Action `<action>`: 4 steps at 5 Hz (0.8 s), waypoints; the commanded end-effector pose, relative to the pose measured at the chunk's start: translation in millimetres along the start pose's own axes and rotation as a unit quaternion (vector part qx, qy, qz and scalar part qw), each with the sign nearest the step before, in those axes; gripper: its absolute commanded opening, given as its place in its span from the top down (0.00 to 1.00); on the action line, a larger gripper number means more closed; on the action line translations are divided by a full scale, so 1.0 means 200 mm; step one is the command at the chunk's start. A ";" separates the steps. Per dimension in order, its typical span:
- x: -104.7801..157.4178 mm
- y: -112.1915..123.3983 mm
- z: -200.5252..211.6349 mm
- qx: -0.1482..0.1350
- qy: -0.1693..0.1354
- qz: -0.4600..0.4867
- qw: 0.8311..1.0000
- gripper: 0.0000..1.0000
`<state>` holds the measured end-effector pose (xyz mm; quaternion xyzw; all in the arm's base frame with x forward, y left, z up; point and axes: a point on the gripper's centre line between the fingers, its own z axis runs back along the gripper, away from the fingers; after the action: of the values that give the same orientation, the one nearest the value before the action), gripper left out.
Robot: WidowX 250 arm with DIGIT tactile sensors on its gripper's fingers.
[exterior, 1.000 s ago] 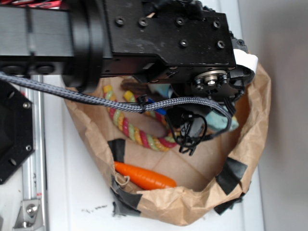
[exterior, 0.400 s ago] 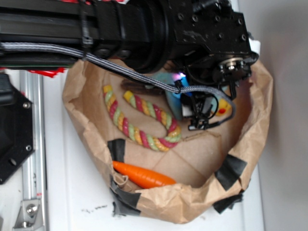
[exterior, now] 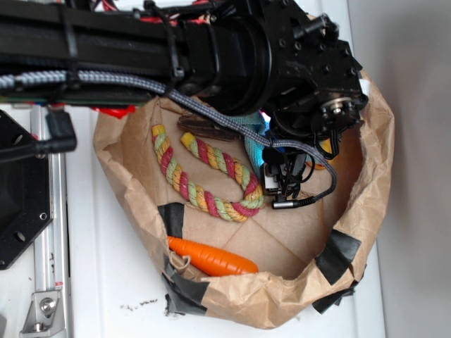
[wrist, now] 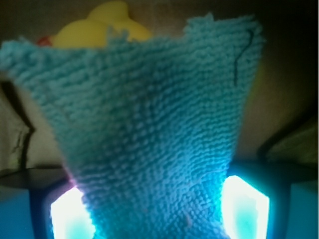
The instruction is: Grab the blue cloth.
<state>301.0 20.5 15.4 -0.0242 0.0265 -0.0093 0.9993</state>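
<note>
I see a rope (exterior: 208, 179) and carrot (exterior: 211, 257) in the taped paper bag (exterior: 373, 183), a yellow toy (wrist: 107, 22) behind.

Black arm (exterior: 232, 49) — boxy links, round screws; grey braided cable (exterior: 141, 83) — zip-tied along it.

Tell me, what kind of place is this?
Probably a robot test bench, not a home: a black robot arm reaches into a taped paper bag of toys, among them a rope toy and carrot.

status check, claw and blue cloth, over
Claw shut on blue cloth, cloth pinched between the lit pads. Yellow toy sits behind the cloth. Nothing blocking in the paper bag.
</note>
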 end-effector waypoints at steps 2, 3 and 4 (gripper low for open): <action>-0.01 0.09 0.26 0.026 -0.067 0.008 0.997 1.00; -0.06 0.00 0.51 0.015 -0.104 -0.018 0.994 1.00; -0.05 -0.11 0.75 -0.005 -0.083 -0.071 0.994 1.00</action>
<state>293.3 2.9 144.3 -0.0367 -0.0220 -0.0716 0.9965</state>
